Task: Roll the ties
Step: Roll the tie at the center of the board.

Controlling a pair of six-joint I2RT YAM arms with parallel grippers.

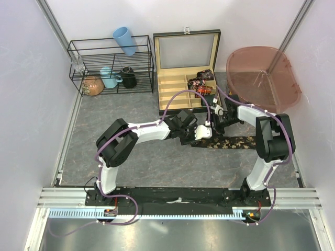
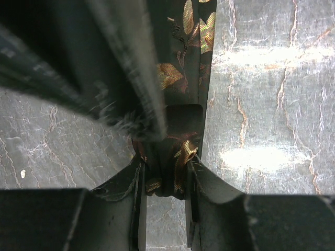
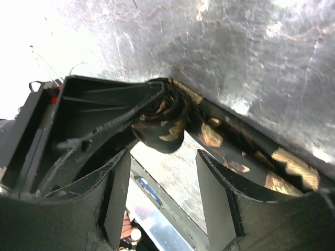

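Tie (image 1: 233, 141) noted on the grey table (image 1: 146, 157), mid-right, laid flat as a long strip; its long axis is set across the table, left to right in the overhead view. The strip's left end is wound into a small coil (image 2: 168, 180), and that coil is pinched from both sides by the left gripper (image 2: 166, 172), which is clenched on it. From the coil the unrolled length is seen running straight away from the left gripper, toward the right arm's side. The right gripper (image 3: 163, 154) is found with jaws parted and nothing between them; the coil lies just beyond its fingertips, close but not gripped. Whether the right fingers touch the fabric cannot be told. Rolling is judged begun, with most of the strip not yet wound. The coming move is judged to turn on the strip's line: the coil would have to be advanced along that axis, rightward. The left gripper is the nearer and holding one, the right placed to retake. Rolled ties (image 1: 201, 83) are seen in the wooden box (image 1: 172, 89) behind
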